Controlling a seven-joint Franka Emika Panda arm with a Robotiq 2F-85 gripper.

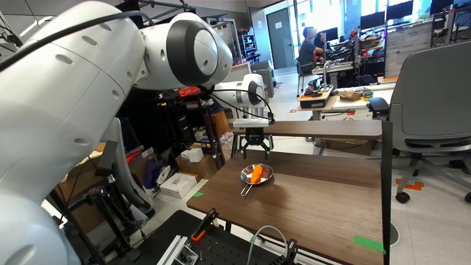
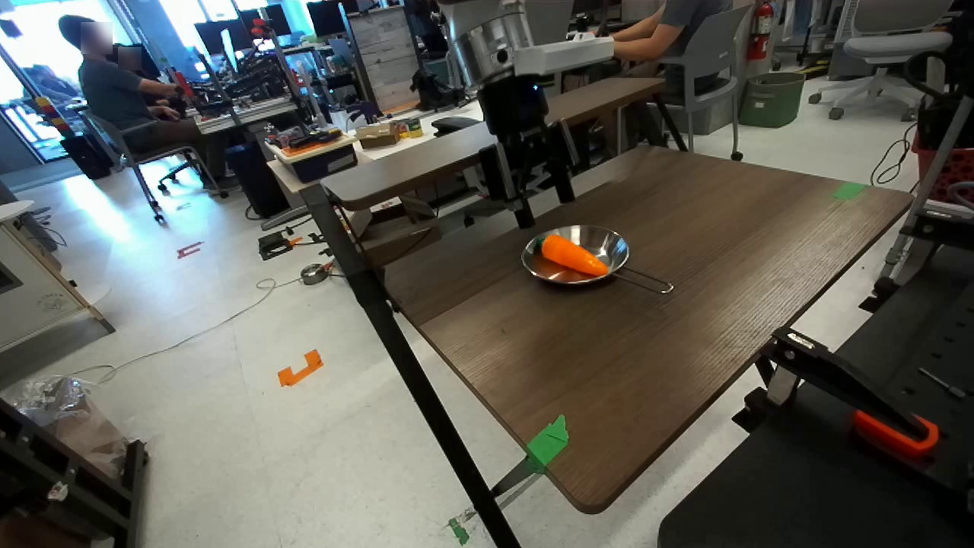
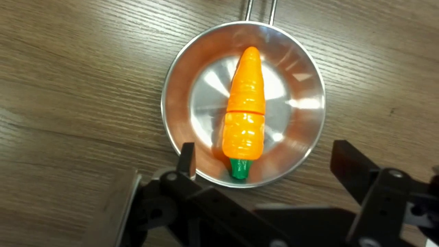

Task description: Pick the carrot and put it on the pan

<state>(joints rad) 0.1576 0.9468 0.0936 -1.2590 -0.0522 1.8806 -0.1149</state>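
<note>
Hanging above the wood-grained table [image 2: 654,365], the gripper [image 1: 255,154] is released, its fingers [image 3: 351,171] parted. Room extends around the pan [image 3: 209,103] to straight edges and a rounded corner; a raised shelf [image 1: 323,127] borders one side. The glossy, ridged, tapered carrot [image 3: 245,113] lies inside the round, polished metal pan.
</note>
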